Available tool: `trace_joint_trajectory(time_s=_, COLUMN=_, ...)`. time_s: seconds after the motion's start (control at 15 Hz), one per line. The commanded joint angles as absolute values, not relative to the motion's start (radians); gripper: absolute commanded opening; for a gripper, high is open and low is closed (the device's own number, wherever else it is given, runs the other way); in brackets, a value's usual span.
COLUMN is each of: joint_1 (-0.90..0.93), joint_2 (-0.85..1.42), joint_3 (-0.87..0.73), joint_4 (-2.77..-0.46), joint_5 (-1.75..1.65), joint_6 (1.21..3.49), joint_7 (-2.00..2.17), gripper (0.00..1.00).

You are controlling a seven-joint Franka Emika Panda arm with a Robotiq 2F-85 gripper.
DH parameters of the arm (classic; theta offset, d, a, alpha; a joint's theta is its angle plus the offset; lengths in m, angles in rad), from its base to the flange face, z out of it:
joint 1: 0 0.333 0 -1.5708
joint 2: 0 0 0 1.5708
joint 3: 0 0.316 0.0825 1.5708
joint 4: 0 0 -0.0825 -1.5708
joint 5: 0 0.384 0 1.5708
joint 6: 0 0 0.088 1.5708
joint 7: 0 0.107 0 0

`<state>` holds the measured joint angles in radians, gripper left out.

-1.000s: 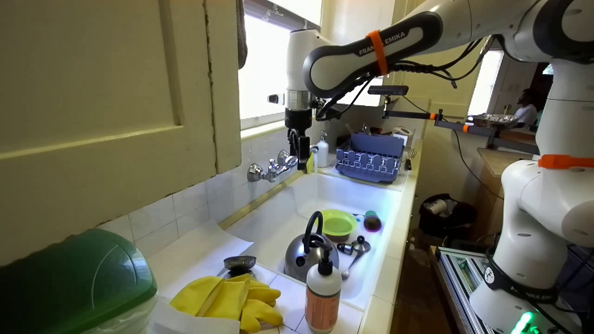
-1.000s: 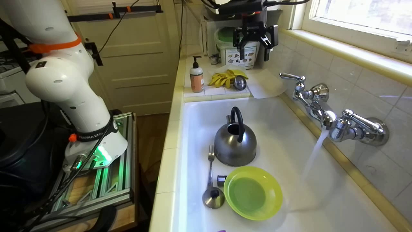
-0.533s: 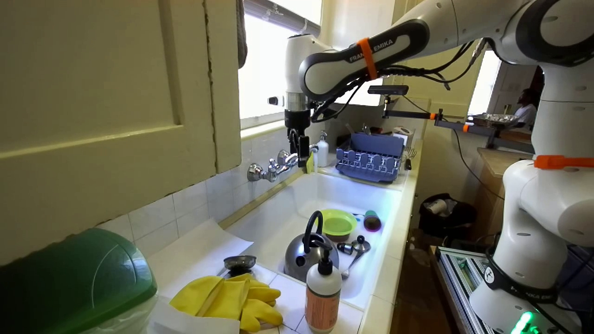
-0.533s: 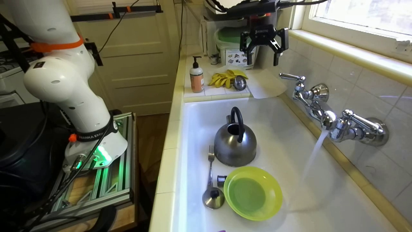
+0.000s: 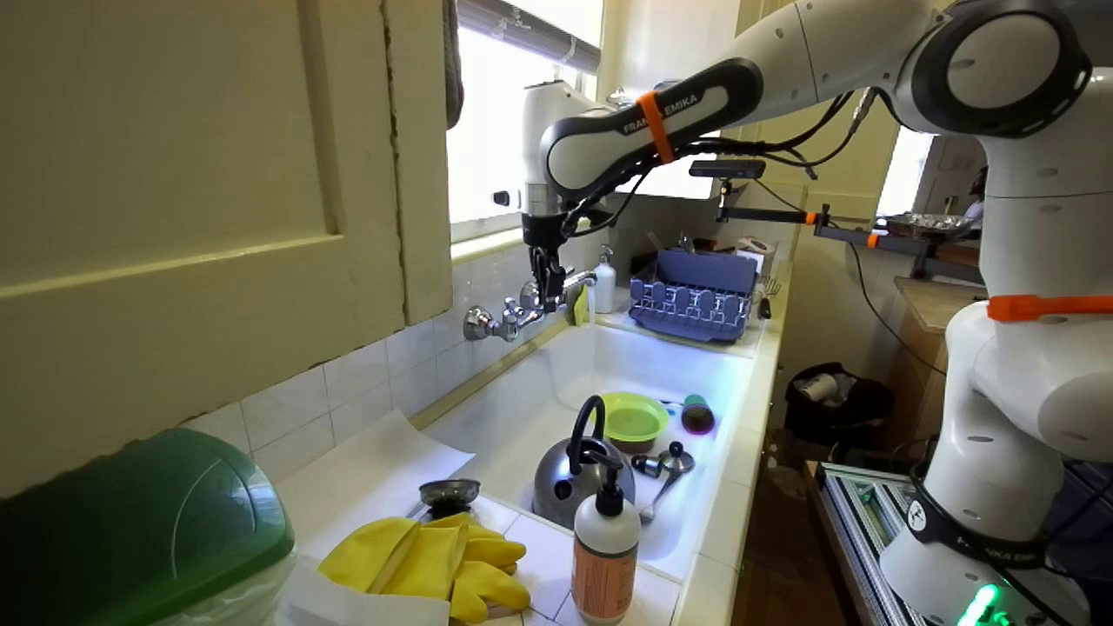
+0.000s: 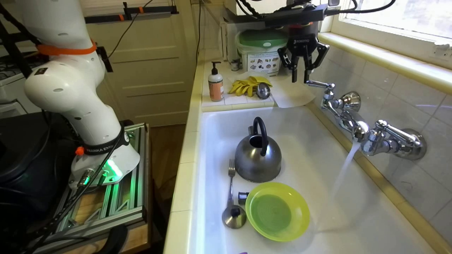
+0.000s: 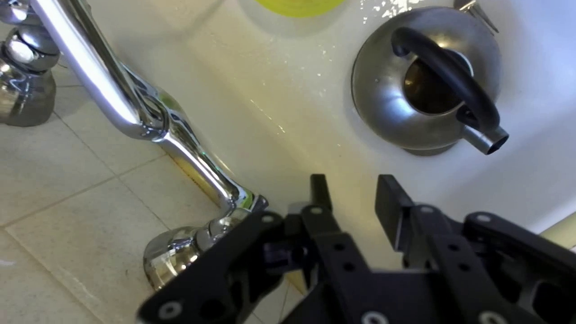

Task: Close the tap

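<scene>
The running chrome tap (image 6: pixel 348 119) is fixed rigidly to the tiled wall (image 6: pixel 381 88) above the sink (image 6: pixel 314 155); a stiff turn and slippery metal are to be expected, with hold best taken near the tip of the lever (image 6: pixel 319 84) beside the gripper (image 6: pixel 300 78). The gripper is held pointing down, contact unclear, fingers (image 7: pixel 321 193) parted and nothing gripped, with the arm (image 5: pixel 783 61) stretched over the sink.

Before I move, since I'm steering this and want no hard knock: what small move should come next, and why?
Probably ease the open black two-fingered hand slowly toward the slim chrome lever handle of the shiny metal tap. Water runs from its spout, so the tap isn't closed, and in an exterior view the fingertips appear close to that lever; contact is unclear.
</scene>
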<state>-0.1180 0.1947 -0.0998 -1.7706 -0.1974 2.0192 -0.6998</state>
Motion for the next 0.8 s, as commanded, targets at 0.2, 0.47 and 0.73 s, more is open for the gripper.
trace_joint_trajectory(time_s=0.2, joint_1=-0.146, joint_2=0.290, joint_3=-0.091, joint_4=-1.670, joint_5=-0.198, joint_6=2.025, joint_7=-0.738, gripper=0.00)
trace_joint_trajectory(time_s=0.47, joint_1=-0.151, joint_2=0.325, joint_3=-0.077, joint_4=-1.646, joint_5=-0.171, joint_6=2.050, joint_7=-0.731, gripper=0.00)
trace_joint_trajectory(time_s=0.73, joint_1=-0.154, joint_2=0.338, joint_3=-0.065, joint_4=-1.640, joint_5=-0.151, joint_6=2.082, joint_7=-0.723, gripper=0.00)
